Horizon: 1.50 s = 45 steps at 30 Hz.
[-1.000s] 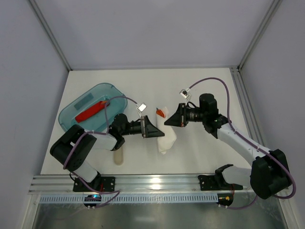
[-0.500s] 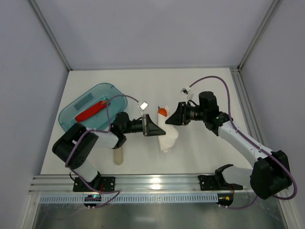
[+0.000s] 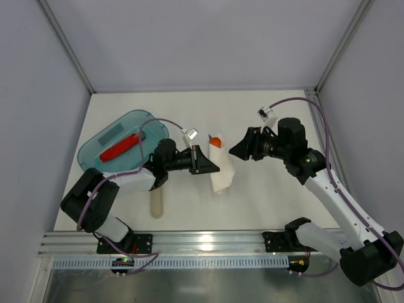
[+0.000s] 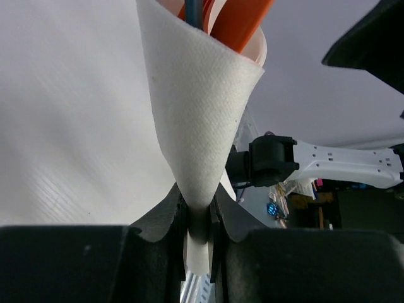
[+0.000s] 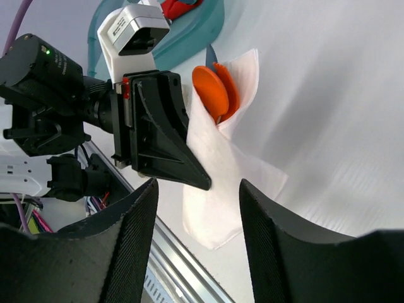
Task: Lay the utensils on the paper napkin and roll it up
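The white paper napkin (image 3: 221, 178) is held loosely rolled above mid-table, with an orange utensil (image 3: 216, 141) poking out of its far end. My left gripper (image 3: 216, 168) reaches in from the left and is shut on the napkin's edge. In the left wrist view the napkin (image 4: 202, 113) runs down as a cone into the pinching jaws of that gripper (image 4: 199, 208), with the orange utensil (image 4: 243, 25) and a dark one (image 4: 194, 9) inside. My right gripper (image 3: 235, 150) is open just right of the roll and holds nothing. Its wrist view shows the napkin (image 5: 214, 189) beyond the parted fingers (image 5: 136, 233).
A teal tray (image 3: 101, 142) with a red item (image 3: 120, 147) sits at the left rear. A pale beige stick-like piece (image 3: 156, 203) lies on the table below the left arm. The metal rail (image 3: 208, 243) borders the near edge.
My right gripper has opened, let go of the roll and pulled back to the right. The left gripper has closed on the napkin's edge and shifted slightly toward the far side.
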Motion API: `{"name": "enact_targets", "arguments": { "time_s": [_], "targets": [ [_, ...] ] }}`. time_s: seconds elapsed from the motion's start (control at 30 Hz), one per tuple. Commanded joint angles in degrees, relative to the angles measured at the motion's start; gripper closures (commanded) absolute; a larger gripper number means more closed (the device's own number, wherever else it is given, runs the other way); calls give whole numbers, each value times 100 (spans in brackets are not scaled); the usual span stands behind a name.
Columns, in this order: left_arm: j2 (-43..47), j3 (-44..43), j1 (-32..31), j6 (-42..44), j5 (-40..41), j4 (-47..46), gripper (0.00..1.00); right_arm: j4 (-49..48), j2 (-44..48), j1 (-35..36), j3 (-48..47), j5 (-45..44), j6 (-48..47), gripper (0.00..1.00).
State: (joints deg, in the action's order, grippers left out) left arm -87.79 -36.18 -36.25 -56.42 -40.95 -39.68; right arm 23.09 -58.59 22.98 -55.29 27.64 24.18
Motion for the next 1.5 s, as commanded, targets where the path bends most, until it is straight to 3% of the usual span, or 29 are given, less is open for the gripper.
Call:
{"name": "enact_targets", "arguments": {
  "time_s": [0.0, 0.23, 0.57, 1.47],
  "targets": [
    [411, -354, -14, 553, 500, 918, 100, -172, 198, 179, 166, 48, 191, 46],
    [683, -495, -207, 554, 614, 1138, 100, -1289, -20, 742, 730, -38, 482, 50],
    [1211, -381, -383, 510, 553, 971, 100, -1509, -154, 901, 941, -364, 464, 50],
    [1317, -416, -392, 237, 26, 233, 100, -2010, 436, 910, 1257, -294, 1167, 44]
  ]
}}
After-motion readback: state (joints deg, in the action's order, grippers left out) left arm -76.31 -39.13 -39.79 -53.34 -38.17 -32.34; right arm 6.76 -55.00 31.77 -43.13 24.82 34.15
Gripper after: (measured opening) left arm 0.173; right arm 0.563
